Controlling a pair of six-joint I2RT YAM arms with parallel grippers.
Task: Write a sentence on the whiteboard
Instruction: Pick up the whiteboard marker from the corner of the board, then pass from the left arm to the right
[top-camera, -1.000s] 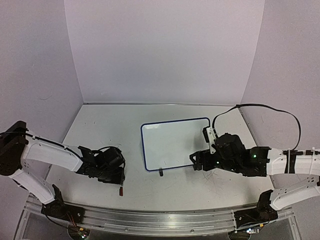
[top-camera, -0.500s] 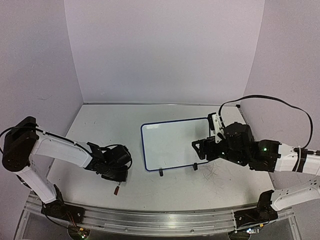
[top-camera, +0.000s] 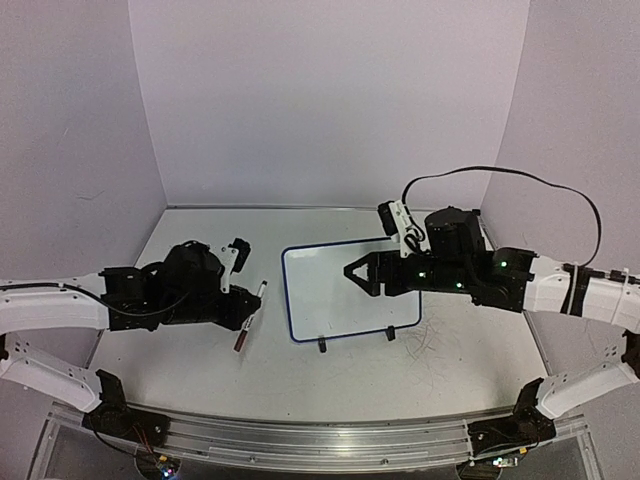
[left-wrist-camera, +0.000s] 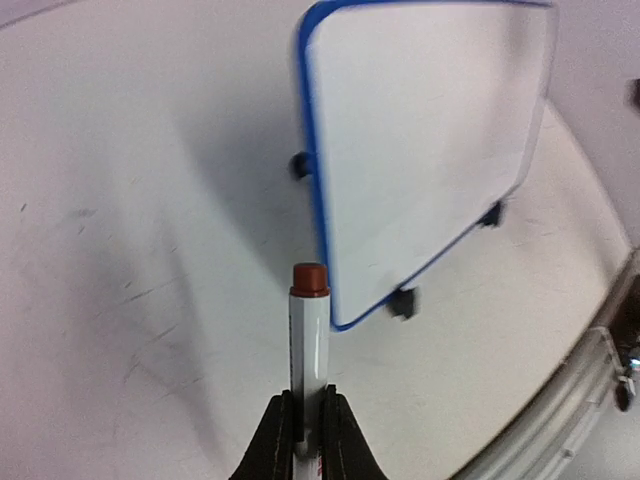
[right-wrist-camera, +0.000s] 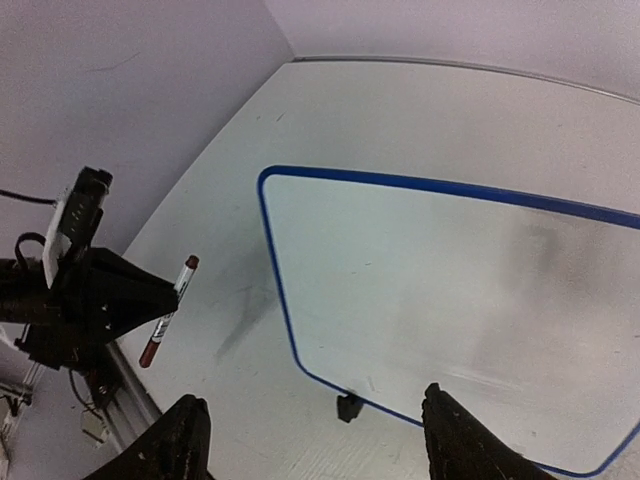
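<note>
Lilac walls surround a scuffed white desk (top-camera: 200, 240). The whiteboard (top-camera: 340, 290) stands mid-desk on small black feet (top-camera: 322, 346), its face blank, nothing written yet. A marker (left-wrist-camera: 308, 330) is clamped in the left gripper (top-camera: 245, 318), just left of the whiteboard. The right gripper (top-camera: 356, 273) hangs over the whiteboard's upper right, fingers (right-wrist-camera: 190, 440) spread apart, nothing held. Risks, as judged: the red-brown cap (left-wrist-camera: 310, 278) looks on, so no ink would be laid; the unbraced whiteboard could slide or tip under pen pressure.

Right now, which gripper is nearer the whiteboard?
Right. The right gripper hangs open over the whiteboard's right side; the left gripper, shut on the red-capped marker, sits off its left edge.
</note>
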